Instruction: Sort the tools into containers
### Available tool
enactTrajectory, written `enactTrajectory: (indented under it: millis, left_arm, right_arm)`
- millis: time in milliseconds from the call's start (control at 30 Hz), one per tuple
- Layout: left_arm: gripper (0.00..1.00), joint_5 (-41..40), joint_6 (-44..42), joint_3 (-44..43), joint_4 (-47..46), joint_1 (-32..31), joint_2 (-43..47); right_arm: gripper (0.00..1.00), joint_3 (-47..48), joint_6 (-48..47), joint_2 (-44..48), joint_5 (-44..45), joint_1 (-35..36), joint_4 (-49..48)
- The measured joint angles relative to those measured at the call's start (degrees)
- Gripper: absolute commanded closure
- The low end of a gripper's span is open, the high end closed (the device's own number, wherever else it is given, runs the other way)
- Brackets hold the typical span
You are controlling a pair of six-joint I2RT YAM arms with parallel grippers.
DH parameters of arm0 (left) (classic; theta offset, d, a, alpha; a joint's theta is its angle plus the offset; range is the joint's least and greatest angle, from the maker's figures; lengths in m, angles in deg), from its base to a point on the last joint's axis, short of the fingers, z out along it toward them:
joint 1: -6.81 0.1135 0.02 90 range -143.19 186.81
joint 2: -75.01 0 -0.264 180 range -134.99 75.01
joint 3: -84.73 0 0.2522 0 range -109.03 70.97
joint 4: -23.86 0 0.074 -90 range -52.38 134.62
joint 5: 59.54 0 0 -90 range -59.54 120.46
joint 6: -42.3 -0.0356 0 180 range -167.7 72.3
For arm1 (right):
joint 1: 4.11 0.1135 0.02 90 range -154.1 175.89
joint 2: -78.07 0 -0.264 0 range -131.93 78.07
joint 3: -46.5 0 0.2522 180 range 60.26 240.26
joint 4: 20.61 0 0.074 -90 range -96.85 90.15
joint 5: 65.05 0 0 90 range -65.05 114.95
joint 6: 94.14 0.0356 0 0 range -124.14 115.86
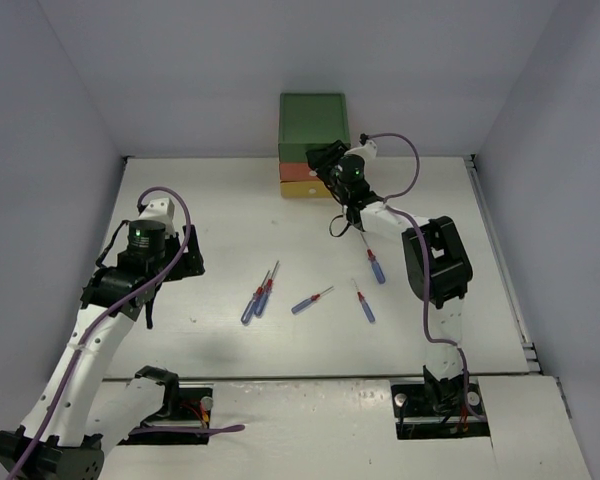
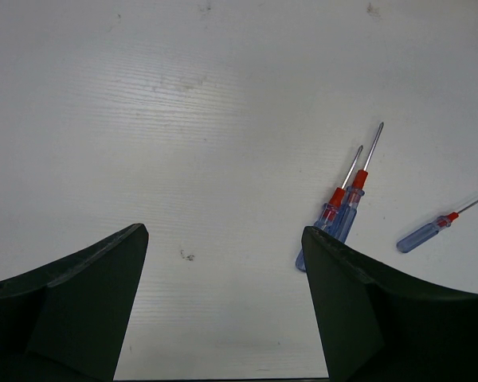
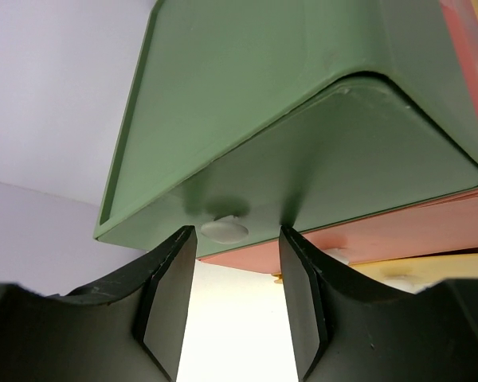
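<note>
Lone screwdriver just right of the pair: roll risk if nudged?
Likely: the screwdriver has a round-looking handle on a smooth table, so it probably rolls sideways. Looks stiff and light; the thin shaft gives little to pinch.

Translucent blue plastic handles, red collars and thin bright metal shafts mark the paired screwdrivers [image 2: 344, 213]; under them the white table [image 2: 183, 119] looks matt, finely grained and lightly scuffed. Beyond them, the green drawer [image 3: 303, 95] is smooth plastic with a soft sheen, its white knob [image 3: 223, 231] matt and smooth.
</note>
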Motion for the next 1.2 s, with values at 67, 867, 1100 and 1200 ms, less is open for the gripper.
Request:
enactTrajectory:
  millis: [67,867,1100,1200]
  left_arm:
    - [0.25,0.0,0.02,0.0,-0.02,0.0,-0.09]
    - [0.25,0.02,0.08,0.04,0.0,0.0,-1.06]
    - [0.25,0.02,0.06,0.04,-0.02,0.0,-1.03]
    - [0.25,0.04,0.06,0.04,-0.02,0.0,-1.0]
  right_arm:
    - [0.57,-0.05,0.02,0.18,0.18,-0.04,-0.05]
    - [0.98,-0.65,0.89,0.7,0.12,-0.28,-1.4]
    - [0.98,-5.76,1.52,4.01,0.26,-0.63,-3.7]
    - [0.98,-9.13,1.72,6.76,0.36,-0.65,-4.55]
